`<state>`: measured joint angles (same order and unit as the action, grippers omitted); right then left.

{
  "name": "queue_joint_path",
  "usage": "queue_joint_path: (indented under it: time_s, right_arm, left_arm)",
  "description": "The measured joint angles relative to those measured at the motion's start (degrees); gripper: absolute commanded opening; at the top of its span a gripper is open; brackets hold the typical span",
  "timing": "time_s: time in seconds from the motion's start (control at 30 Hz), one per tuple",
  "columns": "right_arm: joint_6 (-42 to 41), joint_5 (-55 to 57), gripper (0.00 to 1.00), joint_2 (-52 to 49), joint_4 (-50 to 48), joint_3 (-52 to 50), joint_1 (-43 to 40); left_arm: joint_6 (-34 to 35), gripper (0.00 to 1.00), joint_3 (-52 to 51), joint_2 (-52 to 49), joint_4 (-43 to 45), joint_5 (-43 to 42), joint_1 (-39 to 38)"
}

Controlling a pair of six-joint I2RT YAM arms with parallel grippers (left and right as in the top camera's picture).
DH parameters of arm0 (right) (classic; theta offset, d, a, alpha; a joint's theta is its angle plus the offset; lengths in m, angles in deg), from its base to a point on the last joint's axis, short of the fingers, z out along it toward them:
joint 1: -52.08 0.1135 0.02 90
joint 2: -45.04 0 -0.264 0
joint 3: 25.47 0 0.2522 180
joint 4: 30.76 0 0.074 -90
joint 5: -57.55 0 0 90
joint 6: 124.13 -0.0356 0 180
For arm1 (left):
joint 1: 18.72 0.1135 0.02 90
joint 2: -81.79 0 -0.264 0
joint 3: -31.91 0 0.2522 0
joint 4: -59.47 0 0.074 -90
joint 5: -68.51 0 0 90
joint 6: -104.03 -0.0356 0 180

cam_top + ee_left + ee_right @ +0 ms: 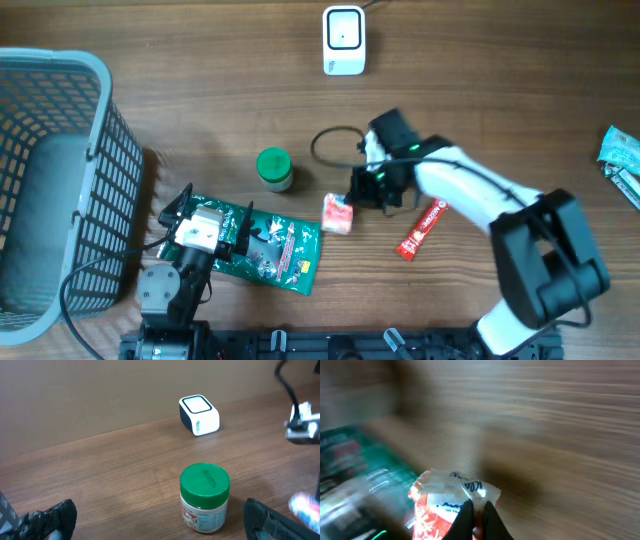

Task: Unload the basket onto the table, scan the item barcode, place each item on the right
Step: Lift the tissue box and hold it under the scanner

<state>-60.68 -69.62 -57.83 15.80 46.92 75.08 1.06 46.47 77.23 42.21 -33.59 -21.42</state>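
From above, we see the right gripper low over the table, its tips at the small red-and-white packet, which lies between the green foil pouch and a red stick sachet. The white scanner stands well apart at the far edge, and a green-lidded jar stands upright between it and the pouch. The left gripper hangs over the pouch, beside a grey plastic basket. From the left wrist, we see its two fingers spread wide with nothing between them, the jar ahead and the scanner farther back. The right wrist view is blurred, yet we make out the two dark fingertips pressed together on the near edge of the red-and-white packet, pinching its film; whether the packet is off the wood we cannot tell.
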Motion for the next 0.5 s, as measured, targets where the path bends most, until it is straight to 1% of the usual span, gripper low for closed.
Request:
queue_joint_path:
  time_s: [0.03, 0.07, 0.13, 0.17, 0.23, 0.27, 0.3, 0.37, 0.5]
  right_arm:
    - [3.98, -8.31, 0.04, 0.04, -0.35, 0.00, -3.41]
    - [10.12, -17.66, 0.04, 0.04, -0.39, 0.00, -7.08]
    - [21.86, -29.81, 0.04, 0.07, -0.72, 0.00, -11.30]
    - [26.82, -33.88, 0.04, 0.07, -1.51, 0.00, -12.70]
    - [37.53, -43.23, 0.04, 0.07, -4.48, 0.00, -14.05]
    - [39.01, -47.82, 0.04, 0.11, -6.40, -0.04, -14.05]
    - [38.64, -50.12, 0.04, 0.11, -8.28, -0.04, -14.05]
    - [36.22, -52.02, 0.04, 0.11, -8.50, -0.04, -14.05]
    - [33.46, -51.06, 0.05, 0.11, -8.52, -0.04, -14.03]
  left_arm:
    - [0.00, 1.00, 0.00, 0.00, 0.00, 0.00, 0.00]
    - [-0.02, 1.00, 0.00, 0.00, 0.00, 0.00, 0.00]
    - [-0.02, 1.00, 0.00, 0.00, 0.00, 0.00, 0.00]
    - [0.00, 1.00, 0.00, 0.00, -0.02, 0.00, 0.00]
    - [-0.02, 1.00, 0.00, 0.00, 0.00, 0.00, 0.00]
    - [-0.02, 1.00, 0.00, 0.00, 0.00, 0.00, 0.00]
    - [-0.02, 1.00, 0.00, 0.00, 0.00, 0.00, 0.00]
    - [-0.02, 1.00, 0.00, 0.00, 0.00, 0.00, 0.00]
    - [-0.02, 1.00, 0.00, 0.00, 0.00, 0.00, 0.00]
